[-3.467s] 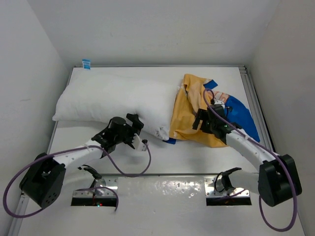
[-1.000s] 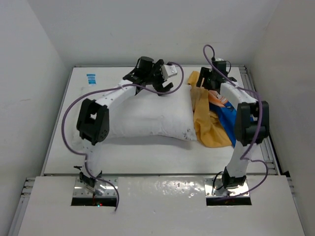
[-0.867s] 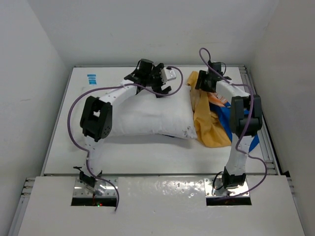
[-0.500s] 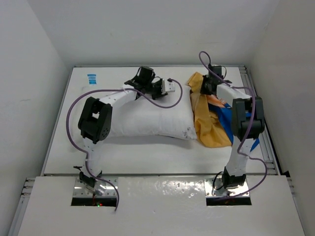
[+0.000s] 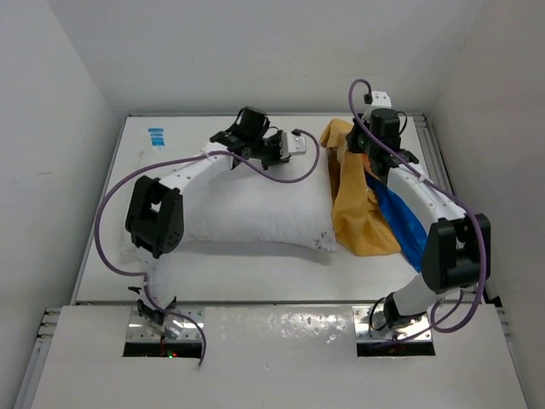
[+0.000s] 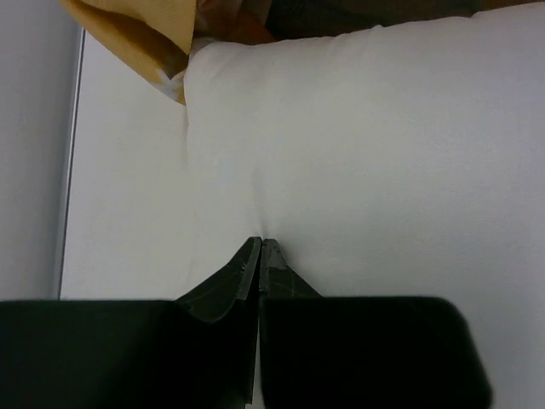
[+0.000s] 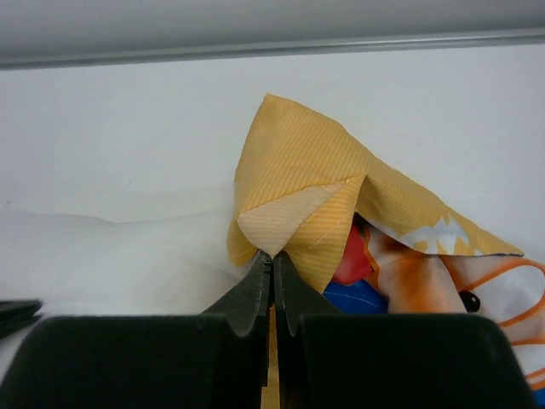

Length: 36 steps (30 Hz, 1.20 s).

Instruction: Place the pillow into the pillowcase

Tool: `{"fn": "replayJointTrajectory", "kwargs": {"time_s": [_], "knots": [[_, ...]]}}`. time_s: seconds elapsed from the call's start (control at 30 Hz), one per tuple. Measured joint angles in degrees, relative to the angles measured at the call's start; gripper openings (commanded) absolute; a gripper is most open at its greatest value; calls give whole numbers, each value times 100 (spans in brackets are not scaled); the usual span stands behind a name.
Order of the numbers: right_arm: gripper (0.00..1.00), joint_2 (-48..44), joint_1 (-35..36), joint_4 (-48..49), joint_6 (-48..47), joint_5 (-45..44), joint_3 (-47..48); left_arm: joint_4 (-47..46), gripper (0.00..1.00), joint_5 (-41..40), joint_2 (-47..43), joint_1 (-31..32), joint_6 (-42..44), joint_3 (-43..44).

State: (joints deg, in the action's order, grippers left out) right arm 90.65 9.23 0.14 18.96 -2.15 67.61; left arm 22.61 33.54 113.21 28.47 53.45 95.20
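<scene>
Pillow (image 5: 255, 200) far edge: left claw (image 6: 260, 249) closed, apparently nipping it. Right claw (image 7: 272, 260) clamped on pillowcase (image 7: 298, 183) hem; lift hem, feed corner under.

Right end effector (image 7: 272, 256) fingers pressed together, pinching a folded orange-yellow corner of the pillowcase (image 7: 298, 170). Fabric peaks above the tips; blue and cartoon print spills out to their right. Left of tips: white bulk, probably the pillow (image 7: 94, 264). White bench (image 7: 128, 128) beyond.

White arms (image 5: 194, 164), black joints, purple cables (image 5: 97, 232)
</scene>
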Motion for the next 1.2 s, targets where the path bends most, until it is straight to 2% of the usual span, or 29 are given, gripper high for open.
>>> {"fn": "replayJointTrajectory", "kwargs": {"time_s": [0.37,0.4,0.47,0.5,0.53,0.57,0.6,0.73,0.87,0.9,0.93,0.97,1.03,1.07,1.2], "knots": [[0,98,79,98,83,-44,-37,1132,0,-188,-916,616,800,-57],[0,101,76,98,96,-42,-55,1126,3,-208,-933,634,798,-96],[0,96,81,125,122,-22,-122,968,28,-334,-942,647,693,-238],[0,92,96,125,138,-13,-168,863,54,-446,-938,645,647,-310],[0,87,111,133,142,-9,-232,765,63,-573,-911,632,603,-365],[0,81,138,131,142,7,-295,636,85,-675,-859,603,529,-376],[0,74,170,133,149,17,-372,525,98,-743,-780,570,496,-352],[0,17,332,94,151,85,-623,321,100,-769,-345,354,601,-98],[0,0,442,92,166,111,-730,225,100,-649,-103,297,1045,-197],[0,0,452,85,175,116,-730,236,97,-601,-66,297,1139,-232],[0,0,459,87,181,116,-730,284,90,-511,-9,297,1266,-236],[0,0,459,87,181,116,-728,378,63,-389,46,297,1401,-216],[0,-2,463,79,181,118,-730,656,32,-142,140,280,1613,-118],[0,-2,470,79,181,118,-728,826,1,-11,164,275,1703,-101],[0,0,474,59,175,116,-708,992,0,120,192,284,1733,-142]]}}
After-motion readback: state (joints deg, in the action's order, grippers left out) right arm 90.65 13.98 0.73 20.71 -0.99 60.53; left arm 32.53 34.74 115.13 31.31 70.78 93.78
